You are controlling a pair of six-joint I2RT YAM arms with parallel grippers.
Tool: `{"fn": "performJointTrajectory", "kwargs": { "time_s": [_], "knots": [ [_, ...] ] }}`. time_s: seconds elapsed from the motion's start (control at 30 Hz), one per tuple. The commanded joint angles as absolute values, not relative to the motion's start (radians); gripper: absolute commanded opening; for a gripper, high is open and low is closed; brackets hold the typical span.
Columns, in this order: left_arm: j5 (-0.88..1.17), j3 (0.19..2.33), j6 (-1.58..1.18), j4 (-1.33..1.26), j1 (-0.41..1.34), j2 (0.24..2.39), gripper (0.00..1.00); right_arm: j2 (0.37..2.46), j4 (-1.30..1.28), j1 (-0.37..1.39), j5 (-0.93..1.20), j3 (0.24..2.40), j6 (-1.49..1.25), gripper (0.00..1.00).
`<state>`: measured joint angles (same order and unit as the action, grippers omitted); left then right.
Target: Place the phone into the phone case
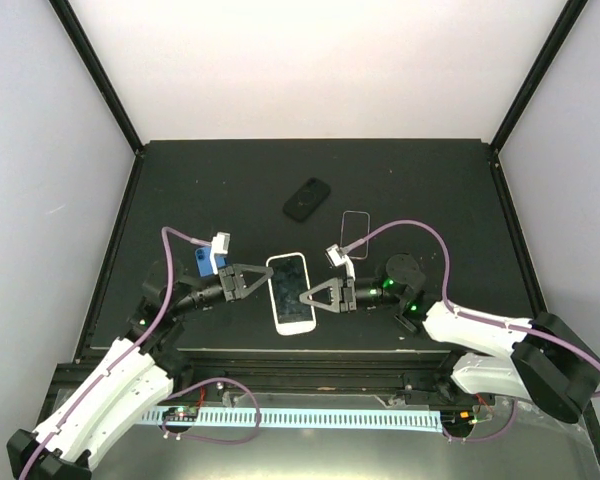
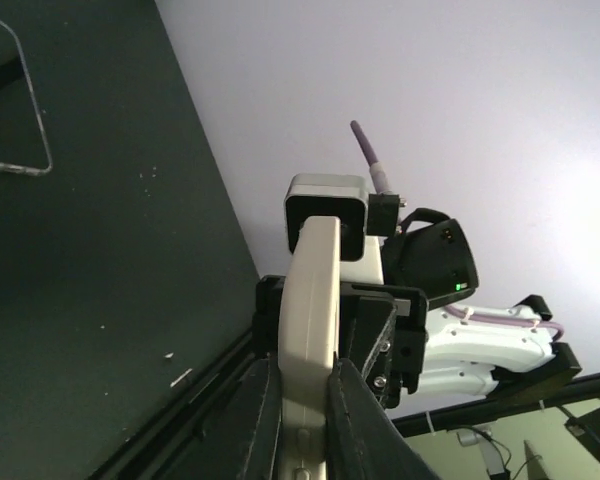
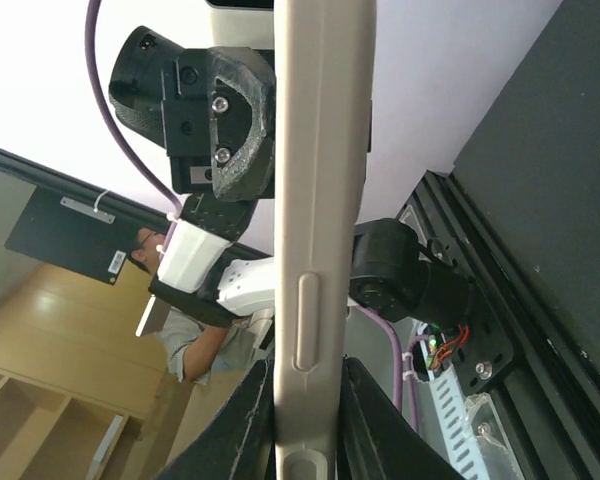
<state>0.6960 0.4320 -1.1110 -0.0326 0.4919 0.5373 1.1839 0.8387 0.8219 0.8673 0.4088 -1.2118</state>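
A white phone [image 1: 290, 292] is held level above the front of the black table, screen up, between both grippers. My left gripper [image 1: 265, 282] is shut on its left long edge; in the left wrist view the fingers [image 2: 260, 420] pinch the pale phone edge [image 2: 312, 300]. My right gripper [image 1: 305, 297] is shut on the right long edge; in the right wrist view the phone's side [image 3: 320, 150] with a side button runs up between the fingers [image 3: 245, 420]. The clear phone case [image 1: 355, 232] lies empty on the table behind the right gripper, and its rim shows in the left wrist view [image 2: 42, 140].
A black rounded object [image 1: 307, 199] lies on the table [image 1: 430, 190] behind the phone, left of the clear case. The table's raised front rail [image 1: 310, 358] runs just below the grippers. White walls close in the back and sides.
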Motion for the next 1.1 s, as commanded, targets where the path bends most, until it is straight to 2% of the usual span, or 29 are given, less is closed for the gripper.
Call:
{"fn": "performJointTrajectory", "kwargs": {
  "time_s": [0.0, 0.13, 0.2, 0.43, 0.6, 0.77, 0.9, 1.07],
  "knots": [
    [0.688, 0.491, -1.084, -0.005, 0.487, 0.550, 0.02, 1.147, 0.769, 0.819, 0.827, 0.433, -1.147, 0.17],
    [0.666, 0.523, -1.057, 0.056, 0.488, 0.564, 0.02, 1.092, 0.645, 0.818, 0.754, 0.434, -1.081, 0.17],
    [0.668, 0.531, -1.052, 0.067, 0.487, 0.577, 0.05, 1.077, 0.610, 0.819, 0.724, 0.441, -1.071, 0.17],
    [0.695, 0.508, -1.071, 0.016, 0.487, 0.572, 0.48, 1.045, 0.509, 0.817, 0.611, 0.489, -1.094, 0.17],
    [0.727, 0.472, -1.083, 0.003, 0.487, 0.567, 0.67, 1.046, 0.586, 0.817, 0.557, 0.481, -1.194, 0.17],
    [0.728, 0.414, -1.118, -0.044, 0.488, 0.547, 0.75, 1.089, 0.712, 0.818, 0.519, 0.466, -1.317, 0.16],
    [0.739, 0.355, -1.178, -0.129, 0.489, 0.550, 0.76, 1.131, 0.820, 0.817, 0.496, 0.460, -1.394, 0.16],
    [0.736, 0.310, -1.263, -0.259, 0.500, 0.550, 0.76, 1.152, 0.833, 0.818, 0.445, 0.472, -1.427, 0.15]
  ]
}}
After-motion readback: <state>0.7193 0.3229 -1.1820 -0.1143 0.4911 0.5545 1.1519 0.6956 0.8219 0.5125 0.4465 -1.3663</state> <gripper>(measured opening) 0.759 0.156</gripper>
